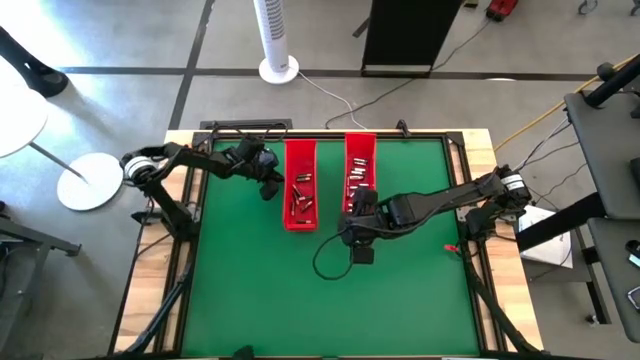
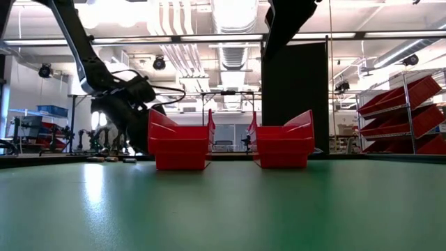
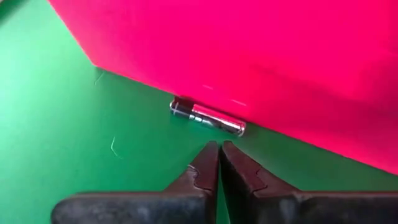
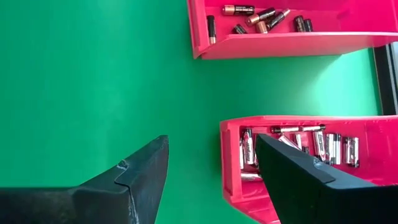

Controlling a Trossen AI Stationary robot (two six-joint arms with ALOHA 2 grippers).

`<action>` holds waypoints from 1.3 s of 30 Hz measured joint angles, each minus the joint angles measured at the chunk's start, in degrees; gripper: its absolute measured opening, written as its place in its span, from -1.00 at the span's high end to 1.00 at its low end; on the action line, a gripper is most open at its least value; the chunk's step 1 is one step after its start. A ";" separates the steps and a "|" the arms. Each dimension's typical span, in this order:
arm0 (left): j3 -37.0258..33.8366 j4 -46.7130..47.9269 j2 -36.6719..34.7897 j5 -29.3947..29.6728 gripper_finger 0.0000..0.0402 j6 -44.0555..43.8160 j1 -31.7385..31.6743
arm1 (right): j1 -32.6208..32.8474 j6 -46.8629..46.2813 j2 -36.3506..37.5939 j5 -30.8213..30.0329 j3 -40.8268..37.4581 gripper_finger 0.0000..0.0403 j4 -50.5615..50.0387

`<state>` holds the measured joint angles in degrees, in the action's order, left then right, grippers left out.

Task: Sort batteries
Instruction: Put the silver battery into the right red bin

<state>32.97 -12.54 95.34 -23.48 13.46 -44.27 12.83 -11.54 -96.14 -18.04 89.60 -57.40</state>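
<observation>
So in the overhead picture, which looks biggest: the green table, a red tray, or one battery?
1. Green table.
2. Red trays: left tray and right tray look alike.
3. A battery, a mere speck.

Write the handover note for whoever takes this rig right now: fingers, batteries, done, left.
Left gripper: fingers shut on nothing, just short of a loose silvery battery lying on the green mat against the outside wall of the left red tray.
Right gripper: fingers open, empty, over the near end of the right red tray.
Done: darker batteries lie in the left tray, silvery batteries in the right tray.
Left: pick up the loose batteries; by its colour the one at the left gripper probably belongs in the right tray.
</observation>
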 joint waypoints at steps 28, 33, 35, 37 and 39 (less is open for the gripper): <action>-0.70 -12.56 4.05 0.48 1.00 0.93 0.85 | -0.23 -2.00 -0.35 -0.04 -0.04 -0.17 0.95; -0.70 -12.29 3.98 1.53 1.00 0.27 0.85 | -0.48 -1.96 -0.35 -0.04 -0.04 -0.18 1.09; -0.70 -11.41 3.37 1.86 1.00 -0.29 0.85 | -0.69 -1.83 -0.35 -0.04 -0.04 -0.16 1.10; -0.73 -9.68 2.29 2.35 1.00 -0.45 0.83 | -0.78 -1.55 -0.35 -0.04 -0.04 -0.15 1.09; -0.79 -7.14 0.69 3.15 1.00 -0.62 0.83 | -0.88 -1.48 -0.35 -0.04 -0.04 -0.15 1.10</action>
<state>32.18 -19.68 96.03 -20.33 12.83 -43.44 11.94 -13.03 -96.49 -18.09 89.56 -56.29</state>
